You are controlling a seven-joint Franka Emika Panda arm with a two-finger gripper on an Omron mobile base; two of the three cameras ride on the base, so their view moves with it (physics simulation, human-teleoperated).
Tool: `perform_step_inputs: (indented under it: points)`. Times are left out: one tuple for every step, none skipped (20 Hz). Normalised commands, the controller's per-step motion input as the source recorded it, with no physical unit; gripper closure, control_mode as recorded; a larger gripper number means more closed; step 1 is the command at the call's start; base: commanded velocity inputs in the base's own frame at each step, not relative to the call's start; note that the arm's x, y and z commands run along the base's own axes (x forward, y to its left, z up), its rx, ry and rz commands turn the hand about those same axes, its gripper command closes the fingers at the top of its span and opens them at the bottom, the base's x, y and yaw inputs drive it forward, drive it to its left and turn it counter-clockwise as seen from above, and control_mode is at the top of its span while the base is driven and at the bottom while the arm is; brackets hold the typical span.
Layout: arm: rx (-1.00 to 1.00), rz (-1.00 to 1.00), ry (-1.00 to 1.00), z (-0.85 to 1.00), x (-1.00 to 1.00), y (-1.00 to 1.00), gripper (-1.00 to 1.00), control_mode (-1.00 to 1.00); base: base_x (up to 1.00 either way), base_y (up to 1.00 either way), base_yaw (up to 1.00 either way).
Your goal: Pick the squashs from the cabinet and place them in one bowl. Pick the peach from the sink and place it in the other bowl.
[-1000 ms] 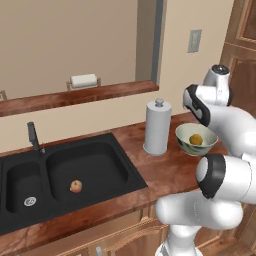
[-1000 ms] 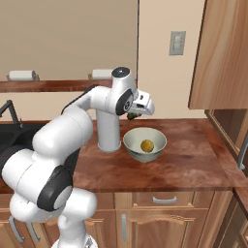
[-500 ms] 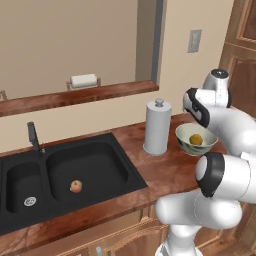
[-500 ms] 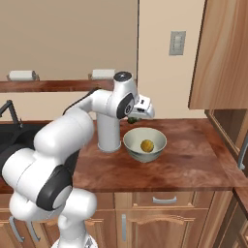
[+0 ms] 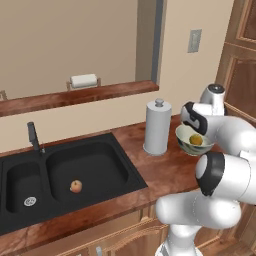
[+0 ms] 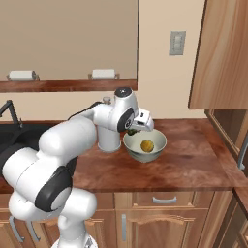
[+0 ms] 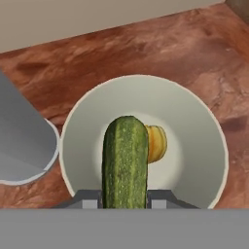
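- Dark green cucumber [image 7: 125,160] is clamped between the gripper [image 7: 124,198] fingers, hanging directly over the pale bowl [image 7: 204,160]; judged, it is held there for release.
- Yellow squash [image 7: 157,143] already lies in that bowl, at 3 o'clock of the cucumber, so both share one container.
- Paper towel roll [image 6: 109,137] stands just beside the bowl at 9 o'clock.
- Peach [image 5: 76,186] waits in the black sink [image 5: 115,172], large basin.
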Motion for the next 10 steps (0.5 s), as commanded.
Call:
perform_step_inputs:
  points:
    - [0.00,0.00,0.00,-0.45,0.01,-0.06,1.00,-1.00,0.00,0.00,0.00]
    - [0.00,0.00,0.00,-0.34,0.01,-0.09,1.00,-1.00,0.00,0.00,0.00]
    - [0.00,0.00,0.00,-0.23,0.00,-0.09,1.00,-1.00,0.00,0.00,0.00]
    - [0.00,0.00,0.00,-0.09,0.00,-0.09,1.00,-1.00,0.00,0.00,0.00]
    - [0.00,0.00,0.00,-0.04,0.00,-0.09,1.00,-1.00,0.00,0.00,0.00]
    - [0.00,0.00,-0.01,-0.04,0.00,-0.09,1.00,-1.00,0.00,0.00,0.00]
    - [0.00,0.00,-0.01,-0.05,0.00,-0.13,1.00,-1.00,0.00,0.00,0.00]
    - [0.00,0.00,0.00,-0.09,0.00,-0.17,1.00,-1.00,0.00,0.00,0.00]
    - [0.00,0.00,0.00,-0.04,0.00,-0.20,1.00,-1.00,0.00,0.00,0.00]
    - [0.00,0.00,0.00,0.00,0.00,-0.21,1.00,-1.00,0.00,0.00,0.00]
